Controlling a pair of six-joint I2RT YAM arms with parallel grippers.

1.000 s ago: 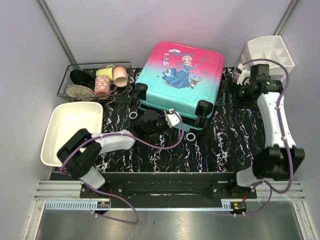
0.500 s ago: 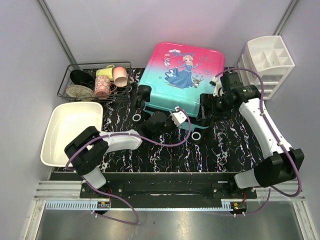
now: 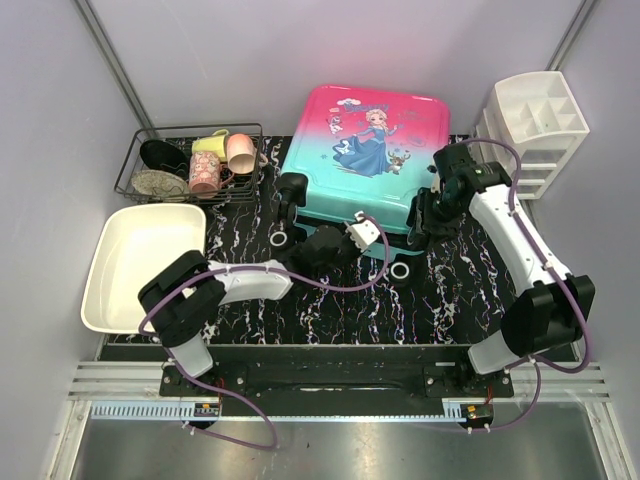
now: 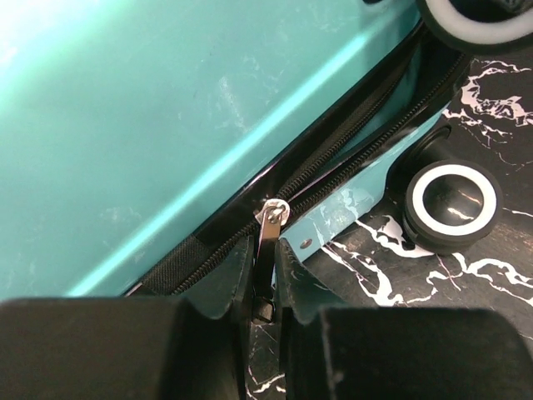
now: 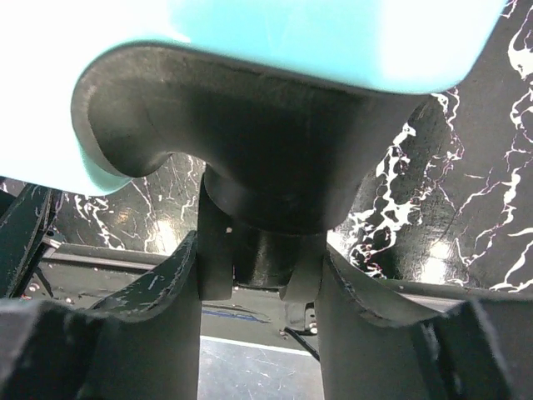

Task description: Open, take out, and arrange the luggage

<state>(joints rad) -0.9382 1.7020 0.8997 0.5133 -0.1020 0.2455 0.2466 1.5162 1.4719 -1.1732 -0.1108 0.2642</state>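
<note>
pinching the zipper pull [image 4: 268, 242] on the near edge of the luggage [image 3: 365, 150] with the left gripper [image 4: 265, 287], jaws clamped on the tab. gripping a black corner wheel [image 5: 262, 250] at the case's near right with the right gripper [image 5: 260, 287], fingers [image 5: 171, 292] pressed against both sides of its fork. showing the luggage lying flat, lid down, print up, at the back middle of the black marbled mat [image 3: 450, 300], wheels toward the arms.
</note>
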